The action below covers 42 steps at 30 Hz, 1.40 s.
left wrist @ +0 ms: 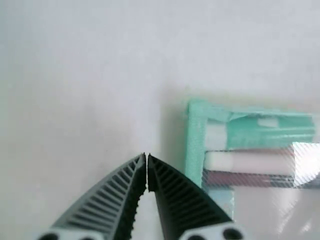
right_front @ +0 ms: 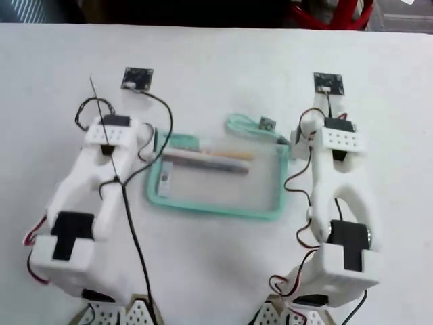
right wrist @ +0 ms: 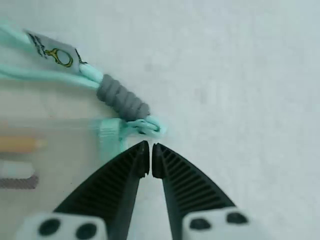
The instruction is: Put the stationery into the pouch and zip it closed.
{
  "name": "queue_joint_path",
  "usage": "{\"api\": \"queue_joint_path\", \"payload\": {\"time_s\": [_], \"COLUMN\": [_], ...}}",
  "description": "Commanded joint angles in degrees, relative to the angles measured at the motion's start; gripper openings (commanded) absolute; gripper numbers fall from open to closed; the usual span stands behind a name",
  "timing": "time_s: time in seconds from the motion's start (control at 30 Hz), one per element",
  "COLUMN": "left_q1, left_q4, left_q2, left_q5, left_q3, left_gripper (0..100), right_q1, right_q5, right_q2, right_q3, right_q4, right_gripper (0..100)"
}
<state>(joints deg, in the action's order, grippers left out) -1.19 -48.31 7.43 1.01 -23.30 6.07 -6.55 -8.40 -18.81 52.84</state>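
The pouch (right_front: 211, 208) lies flat on the white tabletop (right_front: 216, 61) between both arms, with pens (right_front: 206, 160) inside. The left wrist view shows its teal corner (left wrist: 194, 135) just beside the left claw (left wrist: 146, 162), which is closed and empty. The right wrist view shows the grey-wrapped pull cord (right wrist: 122, 99) just ahead of the right claw (right wrist: 150, 152), also closed and empty.

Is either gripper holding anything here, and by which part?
Nothing is held. The left gripper and right gripper are shut and empty, beside the pouch.
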Motion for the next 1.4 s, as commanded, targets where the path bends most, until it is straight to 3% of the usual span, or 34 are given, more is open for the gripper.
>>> {"api": "queue_joint_path", "payload": {"time_s": [0.0, 0.27, 0.47, 0.63, 0.8, 0.9, 1.0, 1.17, 1.37], "left_q1": [2.0, 1.8, 1.7, -0.6, -0.9, -0.5, -0.9, -0.6, -0.9], "left_q4": [6.7, 17.9, 26.2, 22.5, 21.6, 21.5, 16.5, -0.8, -9.1], "left_q2": [-12.0, -34.4, -57.5, -72.8, -82.9, -85.4, -87.5, -95.2, -107.6], "left_q5": [-0.7, -0.7, -1.9, -4.3, -5.1, -12.2, -16.2, -16.1, -16.5], "left_q3": [-9.1, -28.0, -44.0, -44.9, -36.9, -30.9, -24.4, -12.3, -9.8], "left_gripper": [2, 2, 3, 2, 3, 3, 3, 3, 3], "right_q1": [-3.4, -5.9, -7.2, -4.8, -2.9, -4.3, -7.1, -14.3, -16.0], "right_q5": [-1.7, -1.5, -1.5, -1.8, -2.0, -2.0, -2.0, -2.0, -2.0], "right_q2": [-4.9, -13.1, -10.1, 4.4, 28.4, 43.0, 56.4, 74.1, 85.7], "right_q3": [2.4, 12.5, 15.5, 14.9, 14.7, 14.6, 14.6, 14.6, 14.8], "right_q4": [-1.2, 1.2, 3.8, 11.8, 19.8, 24.6, 28.7, 33.5, 38.6], "right_gripper": [1.7, 1.7, 1.7, 1.8, 1.8, 1.8, 1.8, 1.8, 1.8]}}
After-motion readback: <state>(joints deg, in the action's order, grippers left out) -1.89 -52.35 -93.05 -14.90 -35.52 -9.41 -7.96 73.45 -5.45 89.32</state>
